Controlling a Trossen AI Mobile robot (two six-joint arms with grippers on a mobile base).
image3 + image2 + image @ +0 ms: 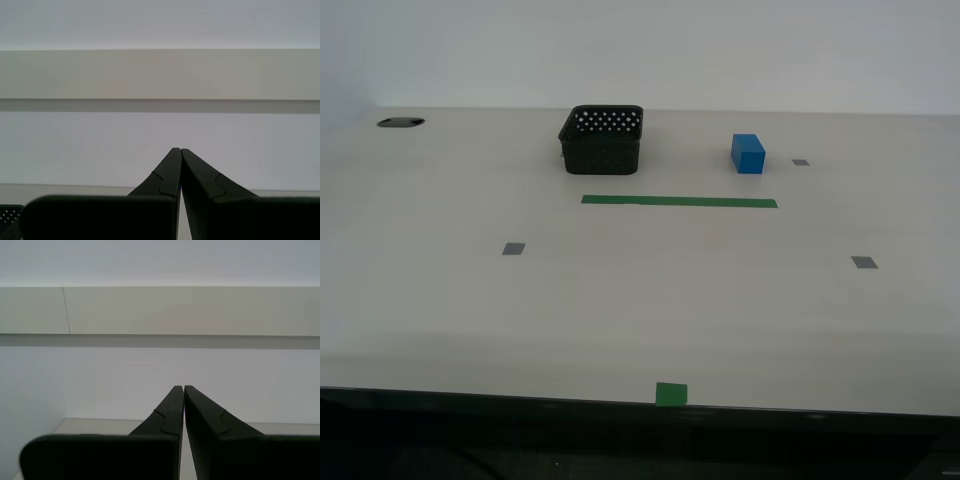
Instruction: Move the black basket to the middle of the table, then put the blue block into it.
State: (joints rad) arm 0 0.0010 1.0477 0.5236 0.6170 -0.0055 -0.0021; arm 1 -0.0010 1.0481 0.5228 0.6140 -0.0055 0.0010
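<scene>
The black basket [602,139] stands upright on the off-white table [640,300] at the back, left of centre in the exterior view. A corner of it shows in the first wrist view [9,214]. The blue block [748,153] stands on the table to the exterior view's right of the basket, apart from it. My first gripper [179,150] is shut and empty, pointing at the wall. My second gripper [182,387] is shut and empty, also facing the wall. Neither arm shows in the exterior view.
A green tape strip [679,201] lies in front of the basket and block. A green tape square [671,393] sits at the table's front edge. Small grey squares [513,248] [864,262] [801,161] mark the top. A dark oval opening [400,122] is at the far left.
</scene>
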